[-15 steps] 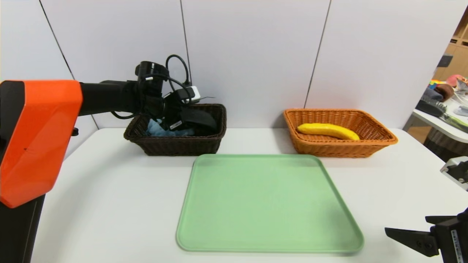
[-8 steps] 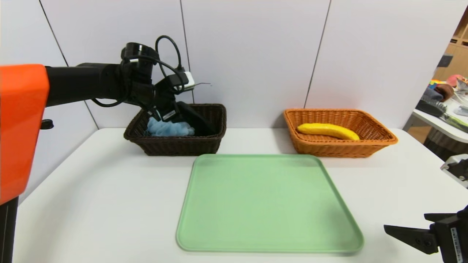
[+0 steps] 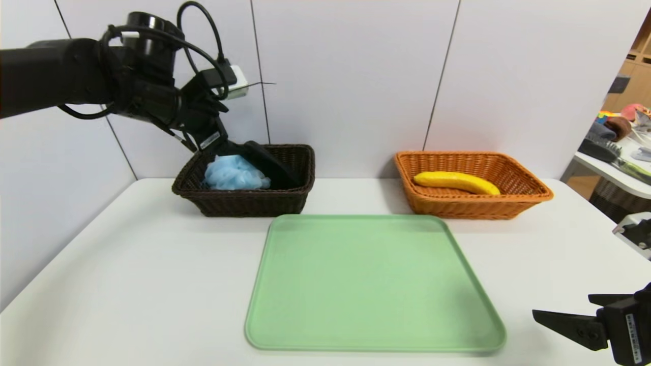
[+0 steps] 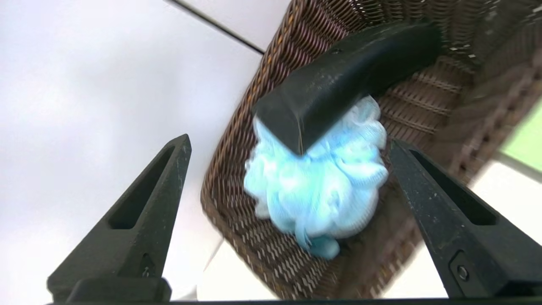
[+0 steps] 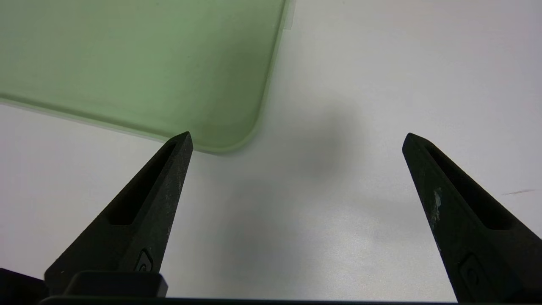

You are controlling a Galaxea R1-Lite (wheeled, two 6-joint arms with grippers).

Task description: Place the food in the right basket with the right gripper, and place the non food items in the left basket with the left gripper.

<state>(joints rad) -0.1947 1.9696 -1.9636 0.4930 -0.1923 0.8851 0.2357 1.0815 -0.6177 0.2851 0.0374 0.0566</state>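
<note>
The dark brown left basket [image 3: 249,201] holds the light-blue bath puff [image 3: 235,173] and the black case [image 3: 272,165], which leans across the puff. My left gripper [image 3: 218,145] hangs open above the basket's back left corner, holding nothing. In the left wrist view, the left gripper [image 4: 290,140] has its fingers wide apart, and the puff [image 4: 317,190] and case [image 4: 347,76] lie below them in the basket [image 4: 237,237]. The yellow banana [image 3: 455,182] lies in the orange right basket [image 3: 478,206]. My right gripper [image 3: 562,305] rests open and empty at the table's front right; in its wrist view the right gripper [image 5: 296,134] is over bare table.
A green tray [image 3: 371,284] lies in the middle of the white table, with nothing on it; its corner [image 5: 139,59] shows near my right gripper. A wall stands close behind both baskets. A cluttered side table [image 3: 620,162] is at the far right.
My left arm has risen up and to the left out of the dark basket, its jaws spreading wider. The puff, half hidden before, now shows more. The right arm has barely moved.
</note>
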